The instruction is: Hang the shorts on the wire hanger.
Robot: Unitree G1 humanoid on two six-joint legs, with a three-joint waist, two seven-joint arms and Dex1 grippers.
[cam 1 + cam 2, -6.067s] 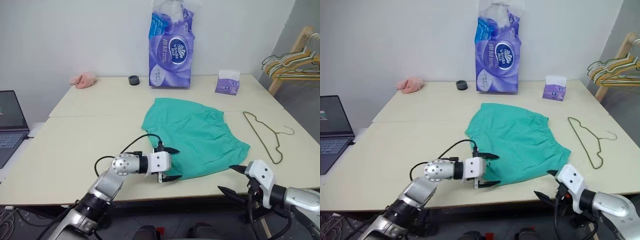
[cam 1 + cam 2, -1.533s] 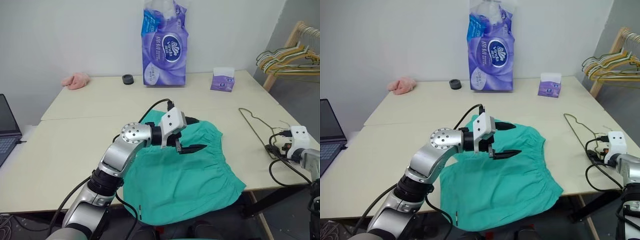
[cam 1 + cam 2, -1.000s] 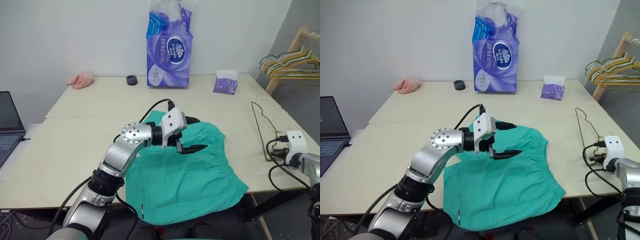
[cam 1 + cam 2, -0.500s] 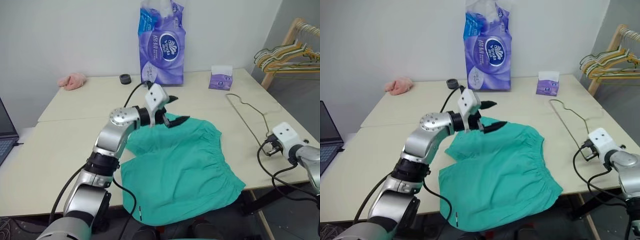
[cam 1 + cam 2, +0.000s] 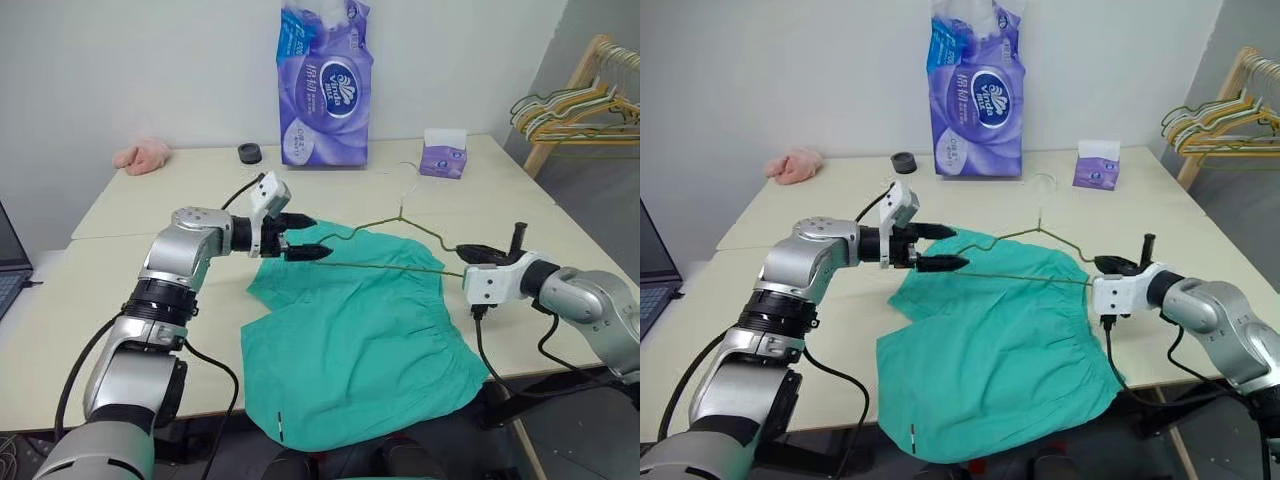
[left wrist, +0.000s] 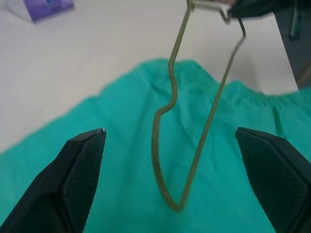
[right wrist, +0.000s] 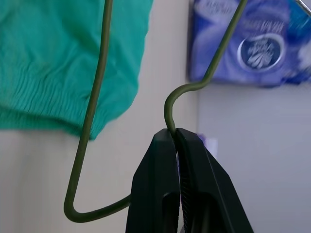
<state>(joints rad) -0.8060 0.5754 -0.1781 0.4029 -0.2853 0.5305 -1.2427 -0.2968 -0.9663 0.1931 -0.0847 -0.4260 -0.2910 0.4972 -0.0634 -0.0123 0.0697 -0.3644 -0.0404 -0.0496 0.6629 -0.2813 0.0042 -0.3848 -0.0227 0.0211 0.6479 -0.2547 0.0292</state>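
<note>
The right end effector point(image 5: 1110, 266), shut on the hanger point(image 5: 1025, 255), holds it level above the shorts point(image 5: 1000, 340); its far corner lies just before the wide-open, empty left end effector point(image 5: 945, 248).

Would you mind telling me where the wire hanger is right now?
In the left eye view the wire hanger is held off the table above the shorts, pinched at one corner by the right tool, its far corner reaching toward the open left tool.

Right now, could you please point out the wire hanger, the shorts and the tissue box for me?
wire hanger point(image 5: 1025, 277): right eye view, on its long straight bottom bar.
shorts point(image 5: 990, 350): right eye view, middle of the green fabric.
tissue box point(image 5: 1095, 171): right eye view, on its purple front face.
</note>
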